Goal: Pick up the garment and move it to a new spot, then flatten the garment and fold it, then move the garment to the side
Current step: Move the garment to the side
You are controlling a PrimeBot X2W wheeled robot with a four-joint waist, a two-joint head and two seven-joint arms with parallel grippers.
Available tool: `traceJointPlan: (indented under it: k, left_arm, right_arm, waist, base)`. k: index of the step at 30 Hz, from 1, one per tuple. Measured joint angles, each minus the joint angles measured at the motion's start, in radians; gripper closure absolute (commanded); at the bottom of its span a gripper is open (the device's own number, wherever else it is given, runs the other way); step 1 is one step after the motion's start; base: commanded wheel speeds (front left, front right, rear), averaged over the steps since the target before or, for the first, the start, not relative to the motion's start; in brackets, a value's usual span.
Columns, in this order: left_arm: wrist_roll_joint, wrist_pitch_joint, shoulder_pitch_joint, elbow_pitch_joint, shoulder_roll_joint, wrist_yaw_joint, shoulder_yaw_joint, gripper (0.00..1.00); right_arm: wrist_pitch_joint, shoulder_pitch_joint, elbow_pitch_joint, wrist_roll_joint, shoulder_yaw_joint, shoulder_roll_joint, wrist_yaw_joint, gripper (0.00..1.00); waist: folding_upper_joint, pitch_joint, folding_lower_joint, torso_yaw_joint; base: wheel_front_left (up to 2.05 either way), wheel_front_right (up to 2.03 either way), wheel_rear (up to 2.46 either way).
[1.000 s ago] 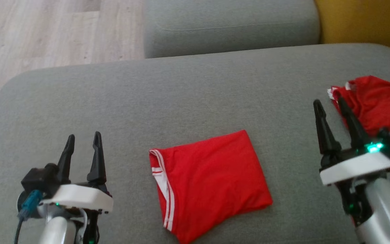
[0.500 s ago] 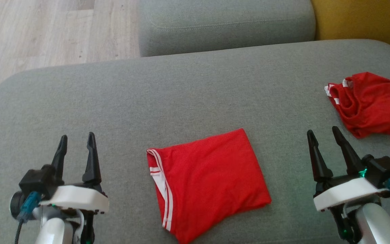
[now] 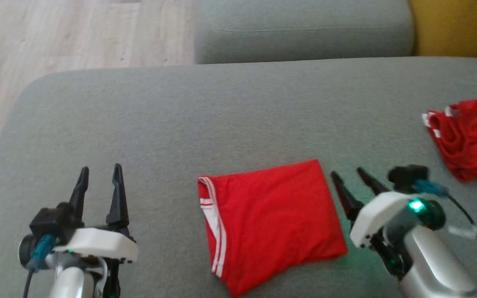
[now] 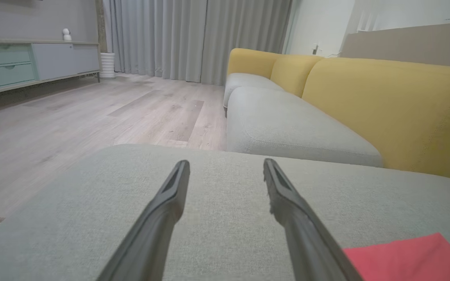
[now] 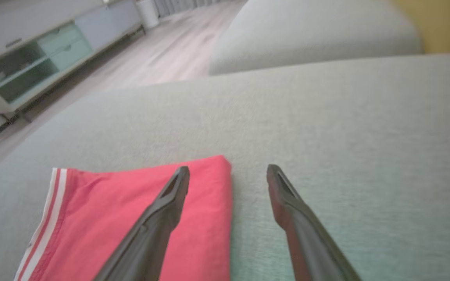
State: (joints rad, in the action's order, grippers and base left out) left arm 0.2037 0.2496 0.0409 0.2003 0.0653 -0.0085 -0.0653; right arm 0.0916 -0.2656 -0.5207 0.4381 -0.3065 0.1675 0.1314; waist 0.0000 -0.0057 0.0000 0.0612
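- Grey fabric is covering the wide sofa cushion (image 3: 172,116) that is carrying everything here.
- The folded red garment (image 3: 271,215) is lying flat near the cushion's middle front, its white-striped edge facing the left arm's side.
- A second, crumpled red garment (image 3: 470,140) is sitting well apart at the far right.
- The right gripper (image 3: 347,172) is hovering just beside the folded garment's right edge with its jaws spread wide and empty. One finger is reaching over the cloth and the other over bare cushion. Through the blur, contact is hard to judge.
- The left gripper (image 3: 100,168) is waiting well to the left, jaws likewise spread and empty.
- Folding is looking done, so moving the garment aside is probably the step in hand. Doing it well means pinching every layer at that edge, low to the cushion, so the fold is not opening.
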Motion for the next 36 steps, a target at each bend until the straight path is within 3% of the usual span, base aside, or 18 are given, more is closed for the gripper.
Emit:
traceJointPlan:
  k: [7, 16, 17, 18, 19, 29, 36]
  left_arm:
    - [0.000, 0.000, 0.002, 0.019, -0.007, -0.005, -0.002, 0.00]
    - [-0.009, 0.000, 0.003, 0.029, -0.009, -0.010, 0.000, 0.00]
    - [-0.009, 0.000, 0.003, 0.030, -0.009, -0.010, 0.001, 0.00]
    - [-0.009, 0.000, 0.003, 0.031, -0.009, -0.010, 0.002, 0.00]
    - [-0.009, 0.000, 0.003, 0.032, -0.010, -0.011, 0.003, 0.00]
    - [-0.009, 0.000, 0.006, 0.031, -0.013, -0.032, 0.004, 0.00]
    - [-0.009, 0.000, 0.008, 0.025, -0.016, -0.047, -0.030, 0.00]
  right_arm:
    - [0.297, -0.061, -0.217, 0.036, 0.033, -0.024, 0.000, 0.00]
    - [0.425, -0.115, -0.241, 0.120, 0.043, -0.033, 0.000, 0.00]
    - [0.433, -0.116, -0.241, 0.126, 0.040, -0.033, 0.000, 0.10]
    - [0.439, -0.118, -0.240, 0.133, 0.037, -0.033, 0.000, 0.67]
    - [0.439, -0.119, -0.239, 0.143, 0.033, -0.033, 0.000, 1.00]
    - [0.300, -0.139, -0.212, 0.152, 0.021, -0.029, 0.000, 1.00]
    - [0.278, -0.228, -0.180, 0.150, 0.040, 0.044, 0.000, 1.00]
  waist:
    - [0.0000, 0.013, 0.0000, 0.067]
    - [0.0000, 0.034, 0.0000, 0.106]
    - [0.0000, 0.034, 0.0000, 0.106]
    - [0.0000, 0.035, 0.0000, 0.105]
    - [0.0000, 0.035, 0.0000, 0.103]
    - [0.0000, 0.025, 0.0000, 0.044]
    - [0.0000, 0.016, 0.0000, -0.055]
  base:
    - [0.00, 0.00, 0.00]
    - [0.00, 0.00, 0.00]
    - [0.00, 0.00, 0.00]
    - [0.00, 0.00, 0.00]
    - [0.00, 0.00, 0.00]
    - [0.00, 0.00, 0.00]
    - [0.00, 0.00, 0.00]
